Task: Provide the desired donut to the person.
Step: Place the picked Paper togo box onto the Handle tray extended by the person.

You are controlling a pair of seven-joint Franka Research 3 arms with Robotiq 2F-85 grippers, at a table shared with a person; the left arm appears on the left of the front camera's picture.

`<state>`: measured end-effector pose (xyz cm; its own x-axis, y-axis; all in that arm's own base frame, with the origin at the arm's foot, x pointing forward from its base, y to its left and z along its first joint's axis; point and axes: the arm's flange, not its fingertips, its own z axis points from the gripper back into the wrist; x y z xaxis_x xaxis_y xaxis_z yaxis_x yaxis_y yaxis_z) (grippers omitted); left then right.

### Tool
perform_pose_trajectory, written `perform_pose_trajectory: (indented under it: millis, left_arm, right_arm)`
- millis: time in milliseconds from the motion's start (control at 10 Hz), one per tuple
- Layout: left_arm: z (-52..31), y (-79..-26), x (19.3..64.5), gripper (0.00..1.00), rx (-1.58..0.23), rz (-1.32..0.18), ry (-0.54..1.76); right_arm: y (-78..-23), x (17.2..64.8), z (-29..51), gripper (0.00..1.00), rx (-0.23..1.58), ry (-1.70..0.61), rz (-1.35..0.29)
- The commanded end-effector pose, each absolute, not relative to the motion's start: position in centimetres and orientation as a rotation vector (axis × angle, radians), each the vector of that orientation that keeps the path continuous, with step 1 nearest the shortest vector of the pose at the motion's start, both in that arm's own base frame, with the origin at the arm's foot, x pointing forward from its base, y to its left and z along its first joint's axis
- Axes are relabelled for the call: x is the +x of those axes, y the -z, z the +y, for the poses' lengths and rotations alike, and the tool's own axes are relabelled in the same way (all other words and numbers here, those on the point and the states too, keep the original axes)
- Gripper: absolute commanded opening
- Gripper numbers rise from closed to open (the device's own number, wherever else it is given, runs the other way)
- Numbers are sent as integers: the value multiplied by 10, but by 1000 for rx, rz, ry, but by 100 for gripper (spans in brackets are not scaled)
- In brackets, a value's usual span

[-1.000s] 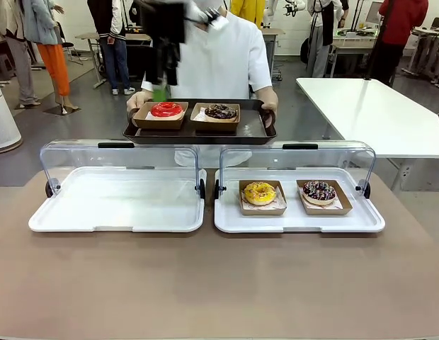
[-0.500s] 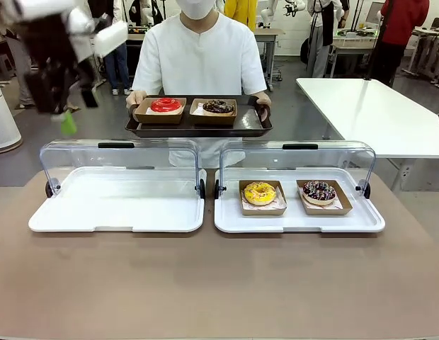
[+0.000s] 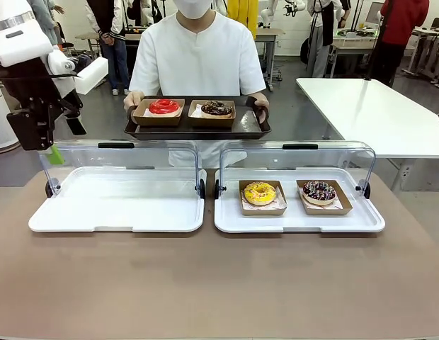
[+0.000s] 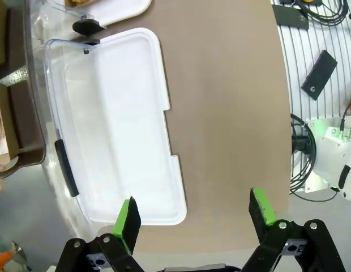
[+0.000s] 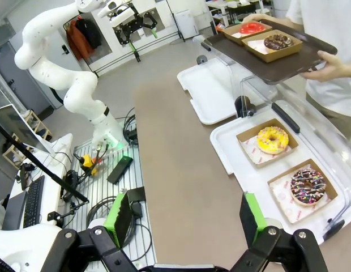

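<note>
Worktop (image 3: 219,283): brown, bare along the near edge.

Left display tray (image 3: 117,202): white, clear lid raised, nothing in it. Same place as a second ago.

Right display tray (image 3: 299,205): white, lid raised. It holds a yellow-glazed donut (image 3: 260,193) in a brown card box, and to its right a chocolate sprinkled donut (image 3: 318,190) in its own box. Both unmoved.

Left gripper (image 3: 53,145): hangs above the far left corner of the left display tray, fingers spread wide, nothing between them. A second ago it was over the red donut on the person's tray; half a second ago it was swinging away to the left; now lower and farther left, well apart from the person's tray.

Right gripper (image 5: 184,218): fingers spread, empty, high above the worktop near the right display tray.

Person (image 3: 198,60): white short-sleeved shirt, at the far side, both hands on a dark serving tray (image 3: 197,124) held level just beyond the display lids. On it sit a red-glazed donut (image 3: 163,106) on the left and a dark chocolate donut (image 3: 217,108) on the right, each in a brown box. The serving tray sits slightly higher than a second ago.
</note>
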<state>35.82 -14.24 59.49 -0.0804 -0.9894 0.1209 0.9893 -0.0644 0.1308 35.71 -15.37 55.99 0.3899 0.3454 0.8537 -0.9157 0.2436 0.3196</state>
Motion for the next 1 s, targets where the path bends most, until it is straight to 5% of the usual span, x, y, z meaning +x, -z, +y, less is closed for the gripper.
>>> perform_pose_trajectory:
  millis: [0, 900]
  left_arm:
    - [-142, -596, 358, 100, 0, -203, 1642]
    - [-142, -596, 358, 100, 0, -203, 1642]
  right_arm:
    - [-560, 358, -153, 100, 959, -981, -754]
    - [-560, 358, -153, 100, 959, -981, -754]
